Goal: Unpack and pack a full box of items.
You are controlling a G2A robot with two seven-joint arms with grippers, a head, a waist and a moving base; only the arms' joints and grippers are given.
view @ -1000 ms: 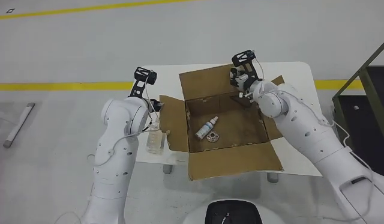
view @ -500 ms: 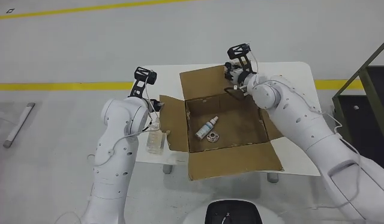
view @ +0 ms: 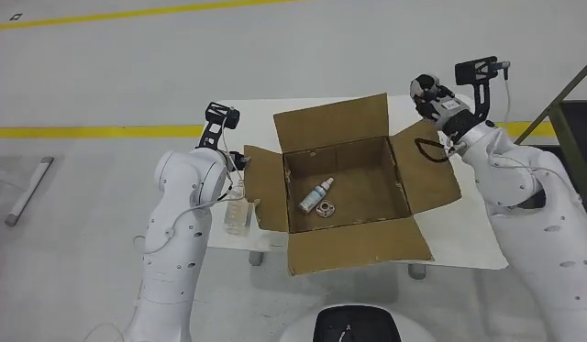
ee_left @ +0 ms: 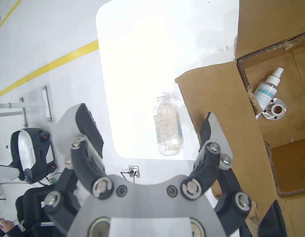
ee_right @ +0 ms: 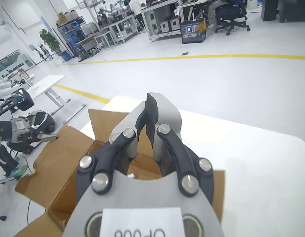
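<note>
L gripper (ee_left: 145, 113) wide open, empty, near bottle (ee_left: 167, 129) lying just left of box (view: 332, 126); R gripper (ee_right: 149, 104) closed, empty, by box's far-right corner; spray (view: 316, 195), flange (view: 325, 209) inside

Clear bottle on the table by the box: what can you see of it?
The clear bottle looks like ribbed, see-through plastic with a white cap. It lies on its side on the white table, base near the table's edge, close beside the cardboard box's folded-out flap; whether they touch is unclear. The left hand hangs open above, not gripping it.
</note>
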